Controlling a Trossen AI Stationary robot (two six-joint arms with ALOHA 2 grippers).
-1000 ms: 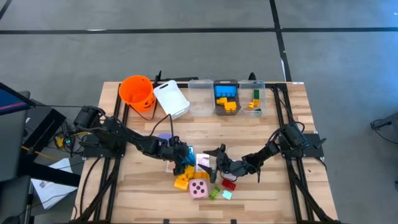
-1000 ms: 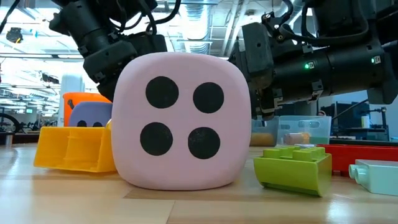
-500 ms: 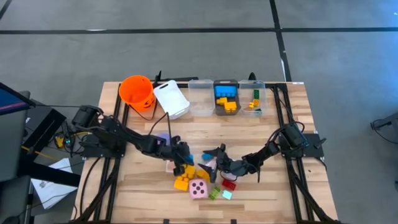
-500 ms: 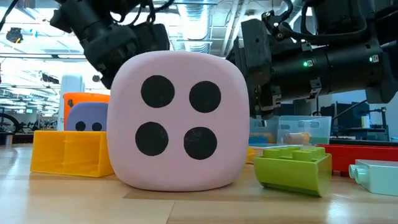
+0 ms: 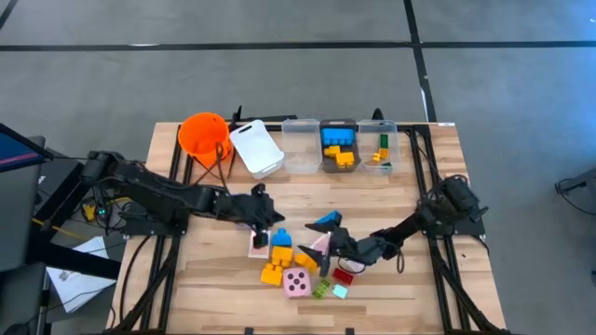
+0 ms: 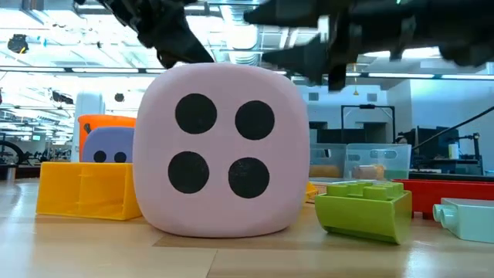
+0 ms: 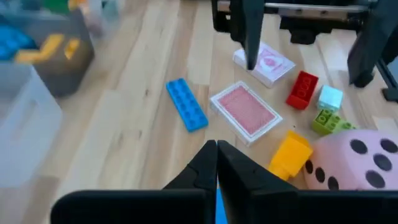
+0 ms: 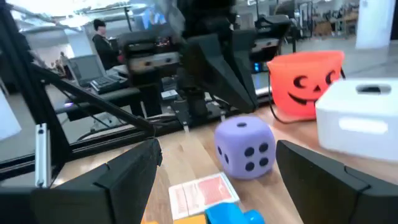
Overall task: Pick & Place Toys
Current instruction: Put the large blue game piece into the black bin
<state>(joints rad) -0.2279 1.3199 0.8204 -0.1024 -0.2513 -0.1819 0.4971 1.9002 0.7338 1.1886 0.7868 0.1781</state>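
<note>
The toys lie in a heap near the table's front middle: a pink die [image 5: 298, 283], yellow bricks [image 5: 276, 264], a blue brick [image 5: 281, 238], a second blue brick [image 7: 186, 112], pink-backed cards [image 7: 245, 112], and red [image 5: 343, 275] and green [image 5: 321, 289] bricks. A purple die [image 8: 244, 149] sits farther left. My left gripper [image 5: 271, 223] [image 7: 216, 154] hangs shut above the heap's left side, with nothing between its fingers. My right gripper [image 5: 326, 242] [image 8: 217, 158] hovers wide open over the heap's right side, touching nothing.
An orange bucket [image 5: 205, 138], a white bin [image 5: 257, 147] and clear bins [image 5: 301, 144], one of them holding bricks [image 5: 338, 147], and a dark grey bin with bricks, line the far edge. A light teal brick [image 5: 340, 291] lies by the green one. A person [image 8: 99, 37] is beyond the table.
Both grippers have risen off the heap. The pink die and the yellow brick beside it slid a little toward the table's left, then stayed put. A blue brick that the right gripper covered now shows.
</note>
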